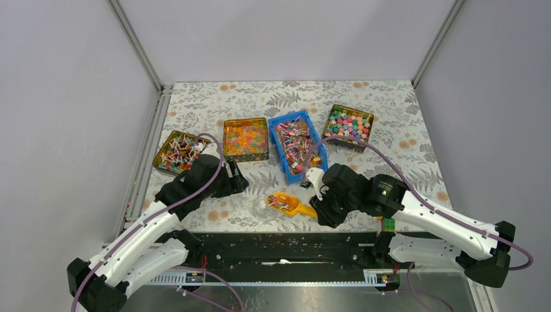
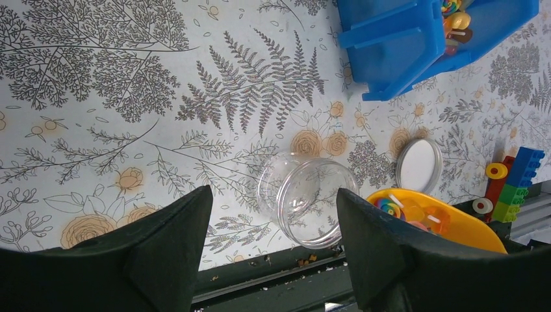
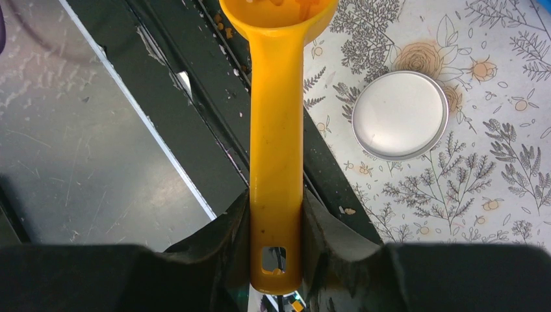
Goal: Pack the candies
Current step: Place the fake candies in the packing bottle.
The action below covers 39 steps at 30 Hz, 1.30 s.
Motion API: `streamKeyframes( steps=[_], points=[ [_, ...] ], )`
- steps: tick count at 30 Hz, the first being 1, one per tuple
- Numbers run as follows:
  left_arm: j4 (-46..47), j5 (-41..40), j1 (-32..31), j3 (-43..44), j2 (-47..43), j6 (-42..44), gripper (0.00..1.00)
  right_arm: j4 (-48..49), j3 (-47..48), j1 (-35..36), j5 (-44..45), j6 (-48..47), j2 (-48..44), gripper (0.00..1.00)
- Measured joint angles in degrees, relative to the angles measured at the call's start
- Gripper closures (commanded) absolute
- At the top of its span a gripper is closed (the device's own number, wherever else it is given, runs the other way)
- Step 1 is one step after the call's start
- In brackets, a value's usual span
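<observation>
Right gripper (image 3: 276,218) clamps one yellow scoop (image 3: 276,117) by its handle, candies (image 2: 393,208) in its bowl; more fill one blue bin (image 1: 323,158); left gripper (image 2: 274,205) gapes empty before one clear jar (image 2: 312,201) standing upright; one lid (image 2: 419,164) nearby; three tins (image 1: 245,121) behind.

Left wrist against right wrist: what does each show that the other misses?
Only the left wrist: a clear jar standing upright beyond the open left claw, candies in the blue bin, and toy bricks. Only the right wrist: the right claw shut on the yellow scoop by its handle. Both: the scoop, the round lid, and the fern-print cloth.
</observation>
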Motion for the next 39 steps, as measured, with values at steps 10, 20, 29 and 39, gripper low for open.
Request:
streamKeyframes(
  steps=[10, 20, 29, 39],
  points=[
    [-0.1, 0.0, 0.0, -0.6, -0.9, -0.8, 0.28, -1.2, 2.0, 0.0, -0.5, -1.2, 2.8, 1.0],
    [-0.1, -0.1, 0.0, -0.6, -0.9, -1.0, 0.28, -3.2, 3.8, 0.0, -1.5, -2.3, 5.9, 1.0],
    [-0.1, -0.1, 0.0, -0.7, -1.0, -1.3, 0.28, -4.4, 5.5, 0.0, -2.3, -3.0, 9.0, 1.0],
    [-0.1, -0.1, 0.0, -1.6, -1.5, -1.9, 0.28, -7.5, 7.9, 0.0, -2.5, -3.3, 12.7, 1.0]
  ],
)
